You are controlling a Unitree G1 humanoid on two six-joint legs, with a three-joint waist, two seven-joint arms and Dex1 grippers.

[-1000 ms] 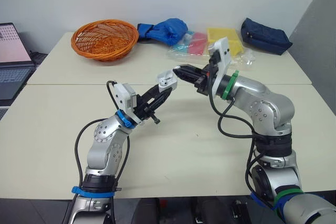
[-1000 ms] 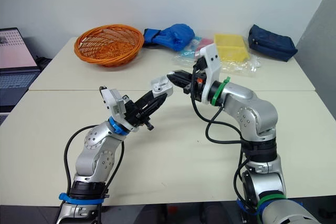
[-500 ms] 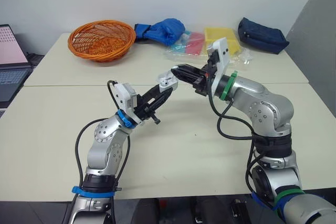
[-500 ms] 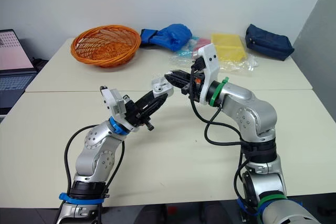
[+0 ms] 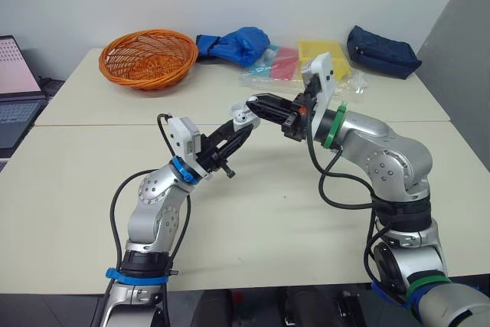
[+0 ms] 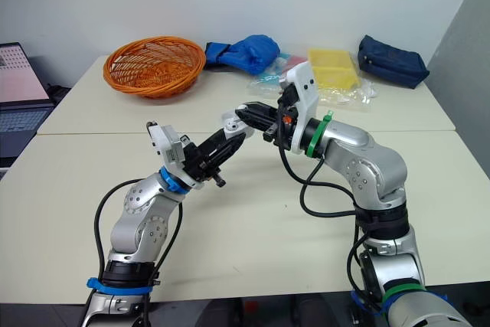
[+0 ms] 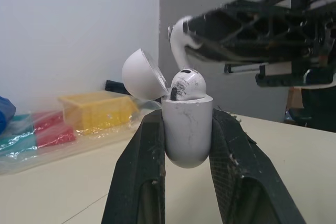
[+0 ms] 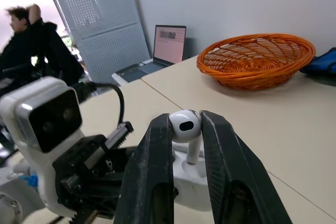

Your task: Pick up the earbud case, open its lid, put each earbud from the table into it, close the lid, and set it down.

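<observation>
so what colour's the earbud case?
White, with dark scuff marks on the earbud case; shows best in the left wrist view.

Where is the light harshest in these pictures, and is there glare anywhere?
Right wrist view: the area behind the person is blown out white. Left eye view: soft, even light; the basket casts only a faint shadow. Left wrist view: the earbud case is evenly lit, without glare.
</observation>
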